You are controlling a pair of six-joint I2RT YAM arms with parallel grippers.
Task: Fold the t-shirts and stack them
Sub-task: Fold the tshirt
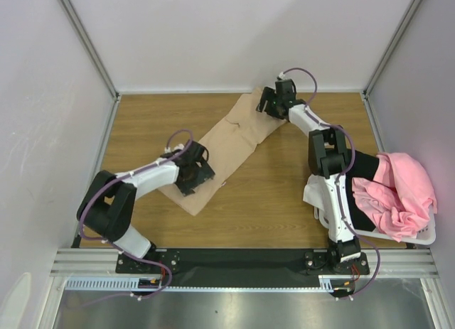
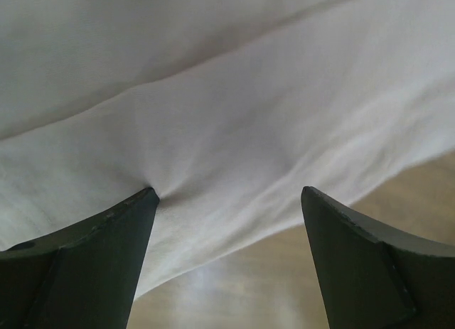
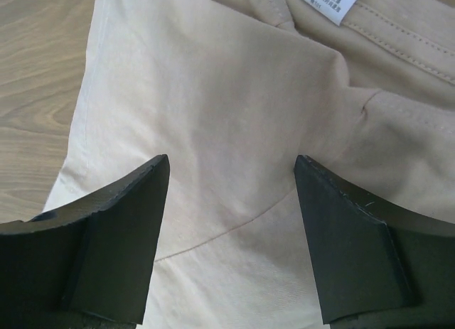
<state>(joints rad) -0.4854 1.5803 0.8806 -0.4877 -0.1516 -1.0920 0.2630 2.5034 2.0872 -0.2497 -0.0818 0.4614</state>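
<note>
A light tan t-shirt (image 1: 234, 141) lies spread diagonally on the wooden table, from near left to far middle. My left gripper (image 1: 197, 174) is open, low over the shirt's near hem; in the left wrist view (image 2: 227, 194) its left fingertip (image 2: 135, 215) presses the cloth (image 2: 234, 130) beside the bare wood. My right gripper (image 1: 274, 105) is open over the shirt's far end; in the right wrist view (image 3: 231, 165) its jaws straddle the cloth (image 3: 213, 116) below the collar and its white label (image 3: 327, 1). Pink (image 1: 402, 190), black (image 1: 366, 165) and white (image 1: 316, 194) shirts lie heaped at the right.
A white plastic laundry basket (image 1: 419, 236) at the near right holds the heaped shirts. Grey walls with metal frame posts enclose the table on three sides. Bare wood (image 1: 277, 201) lies between the tan shirt and the basket.
</note>
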